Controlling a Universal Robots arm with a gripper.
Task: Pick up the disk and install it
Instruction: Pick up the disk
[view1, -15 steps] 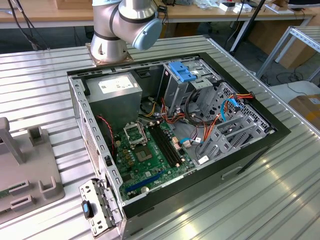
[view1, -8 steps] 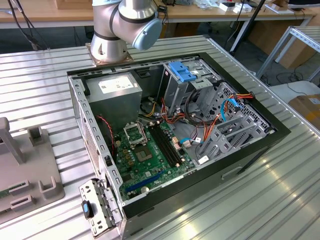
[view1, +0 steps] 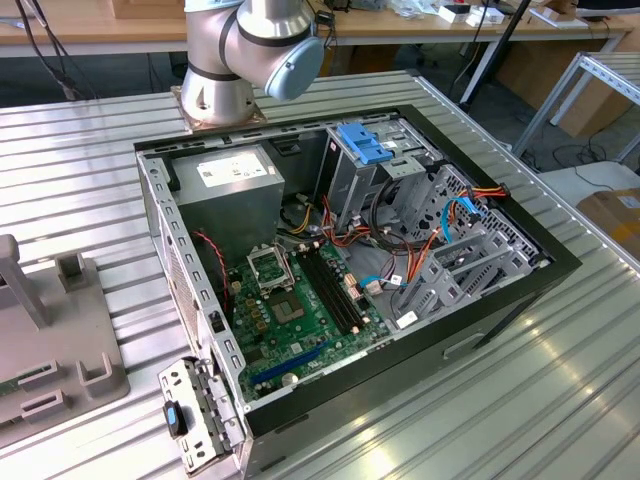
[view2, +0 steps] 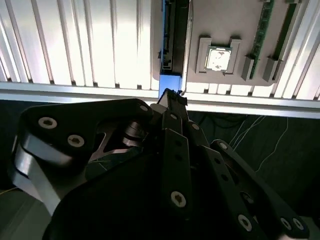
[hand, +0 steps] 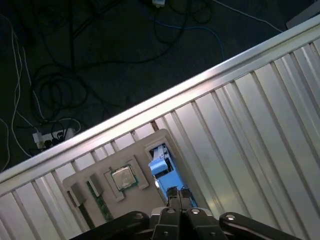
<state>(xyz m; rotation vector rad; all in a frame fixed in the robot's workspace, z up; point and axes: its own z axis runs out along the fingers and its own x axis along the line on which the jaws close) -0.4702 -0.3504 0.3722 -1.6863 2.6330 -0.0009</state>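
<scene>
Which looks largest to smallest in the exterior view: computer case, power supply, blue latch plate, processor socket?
1. computer case
2. power supply
3. blue latch plate and processor socket: they look alike in size, so I do not rank them.

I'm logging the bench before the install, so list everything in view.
disk: one, dark grey with blue rails, in a tray slot
tray: one, grey, on the table
CPU: one, silver, in the tray beside the disk
memory sticks: two, green, in the tray
case: one, black, open, on the table
motherboard: one, green, inside the case
table: one, ribbed silver, under everything
arm: one, silver and blue, mounted beside the case
gripper: one, black, at the disk's blue end
</scene>
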